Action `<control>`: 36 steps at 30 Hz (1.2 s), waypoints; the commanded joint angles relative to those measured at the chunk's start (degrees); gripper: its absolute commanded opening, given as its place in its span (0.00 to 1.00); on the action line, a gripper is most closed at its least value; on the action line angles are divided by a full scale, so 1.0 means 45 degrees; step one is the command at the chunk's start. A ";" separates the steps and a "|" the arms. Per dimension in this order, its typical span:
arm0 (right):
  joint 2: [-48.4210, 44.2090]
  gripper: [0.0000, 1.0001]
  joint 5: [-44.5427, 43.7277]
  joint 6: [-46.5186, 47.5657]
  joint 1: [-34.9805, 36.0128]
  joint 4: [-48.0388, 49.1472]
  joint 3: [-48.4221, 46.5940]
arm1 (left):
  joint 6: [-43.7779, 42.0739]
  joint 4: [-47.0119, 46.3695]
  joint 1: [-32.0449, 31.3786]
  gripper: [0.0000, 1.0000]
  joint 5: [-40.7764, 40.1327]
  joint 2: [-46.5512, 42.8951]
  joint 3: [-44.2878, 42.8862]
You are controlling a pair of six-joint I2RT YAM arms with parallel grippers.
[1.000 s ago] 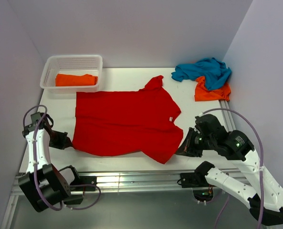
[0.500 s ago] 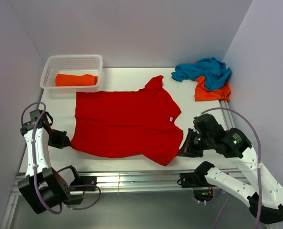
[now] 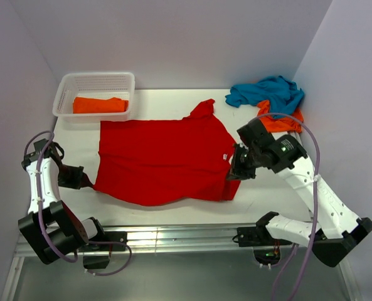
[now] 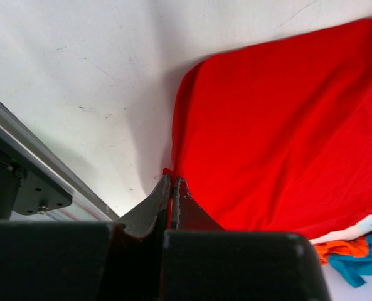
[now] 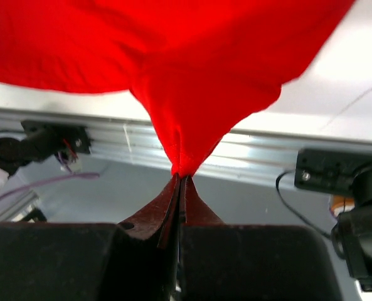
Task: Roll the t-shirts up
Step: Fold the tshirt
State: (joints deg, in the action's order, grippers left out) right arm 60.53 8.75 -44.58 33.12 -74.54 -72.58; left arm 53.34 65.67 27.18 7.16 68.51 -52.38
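The white tabletop (image 3: 167,99) carries the red t-shirt (image 3: 160,157) spread across its middle, hem near the front edge. The wrist views alone show the grips: left fingers (image 4: 165,197) pinched tight on its near-left corner, a little above the tabletop; right fingers (image 5: 172,194) clamped on its bunched near-right corner, held off the tabletop. Bare tabletop flanks it on both sides.

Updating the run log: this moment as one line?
red t-shirt: mostly flat | left jaws: shut on its near-left corner | right jaws: shut on its right edge, lifted
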 commanded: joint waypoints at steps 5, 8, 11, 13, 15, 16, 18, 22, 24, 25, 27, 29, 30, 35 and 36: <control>0.1488 0.00 0.0027 0.2112 -0.1188 0.0510 -0.1684 | 0.0763 -0.0413 0.0308 0.01 0.0226 0.0205 -0.0176; 0.2016 0.00 0.0261 0.2366 -0.1384 0.0686 -0.1918 | 0.0919 -0.0511 0.0327 0.01 0.0226 0.0478 -0.0274; 0.2465 0.00 0.0379 0.2484 -0.1521 0.0842 -0.2133 | 0.1075 -0.0745 0.0347 0.01 0.0401 0.0712 -0.0216; 0.2778 0.00 0.0360 0.2581 -0.1599 0.0940 -0.2328 | 0.1153 -0.0921 0.0347 0.01 0.0421 0.0927 -0.0138; 0.3109 0.00 0.0340 0.2698 -0.1677 0.0940 -0.2562 | 0.1174 -0.1057 0.0386 0.01 0.0460 0.1199 -0.0098; 0.3227 0.00 0.0301 0.2757 -0.1774 0.0921 -0.2641 | 0.1193 -0.1155 0.0367 0.01 0.0479 0.1298 -0.0118; 0.3442 0.00 0.0262 0.2874 -0.1911 0.0959 -0.2739 | 0.1232 -0.1292 0.0405 0.01 0.0499 0.1590 -0.0176; 0.3716 0.00 0.0359 0.3070 -0.2302 0.1116 -0.2797 | 0.1252 -0.1468 0.0386 0.01 0.0421 0.2060 -0.0391; 0.3988 0.00 0.0320 0.3226 -0.2536 0.1135 -0.2933 | 0.1232 -0.1507 0.0406 0.00 0.0382 0.2313 -0.0625; 0.4067 0.00 0.0320 0.3265 -0.2595 0.1135 -0.2993 | 0.1213 -0.1507 0.0406 0.00 0.0363 0.2411 -0.0722; 0.4359 0.00 0.0320 0.3363 -0.2712 0.1136 -0.3265 | 0.1212 -0.1488 0.0406 0.01 0.0265 0.2645 -0.0957; 0.4691 0.00 0.0281 0.3460 -0.2810 0.1116 -0.3596 | 0.1174 -0.1488 0.0406 0.01 0.0245 0.2879 -0.1171; 0.4809 0.00 0.0281 0.3499 -0.2810 0.1077 -0.3734 | 0.1154 -0.1488 0.0406 0.01 0.0265 0.2958 -0.1230; 0.5356 0.00 0.0242 0.3656 -0.2966 0.1076 -0.4262 | 0.1076 -0.1604 0.0406 0.01 0.0343 0.3388 -0.1660; 0.5473 0.00 0.0262 0.3617 -0.3024 0.1116 -0.4321 | 0.1076 -0.1644 0.0406 0.01 0.0362 0.3543 -0.1719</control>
State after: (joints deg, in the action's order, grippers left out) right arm 84.44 10.15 -29.71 20.32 -71.05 -89.01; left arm 58.13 59.16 28.69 8.69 83.31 -57.30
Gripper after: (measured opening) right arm 0.007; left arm 0.023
